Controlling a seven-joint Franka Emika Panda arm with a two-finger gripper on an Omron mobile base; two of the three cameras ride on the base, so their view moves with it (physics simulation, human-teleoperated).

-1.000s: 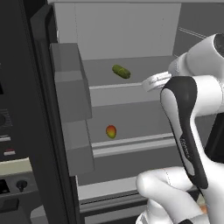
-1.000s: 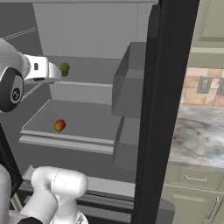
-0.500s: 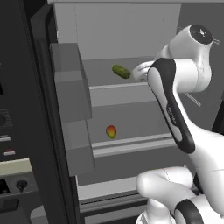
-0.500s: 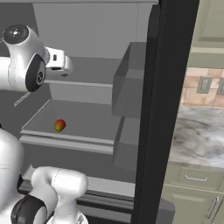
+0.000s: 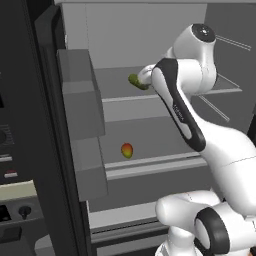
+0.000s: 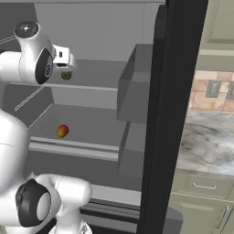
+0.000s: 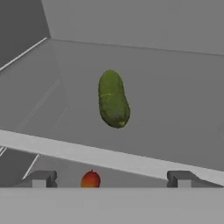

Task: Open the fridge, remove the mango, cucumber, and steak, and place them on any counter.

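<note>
The fridge (image 5: 150,35) stands open, showing light grey shelves. On its upper shelf lies the dark green cucumber (image 7: 113,99), also seen partly behind my hand (image 5: 136,81) (image 6: 66,76). My gripper (image 7: 111,179) is open and hovers just in front of the cucumber, at the shelf's front edge, with nothing between its fingertips (image 7: 39,178). From the right base view the gripper (image 6: 65,64) sits directly above the cucumber. One shelf lower rests the red and yellow-green mango (image 5: 127,150) (image 6: 62,131) (image 7: 90,180). The steak is out of view.
Grey door bins (image 5: 80,105) (image 6: 137,87) jut out on both open doors, flanking the shelves. The black right door (image 6: 160,119) separates the fridge from the marbled counter (image 6: 210,137) over sage green cabinets. A black oven panel (image 5: 10,165) is at the left.
The arm has swung up and into the fridge, and the hand has moved left along the upper shelf until it is at the cucumber. The jaws stayed open; mango and cucumber lie unmoved.
</note>
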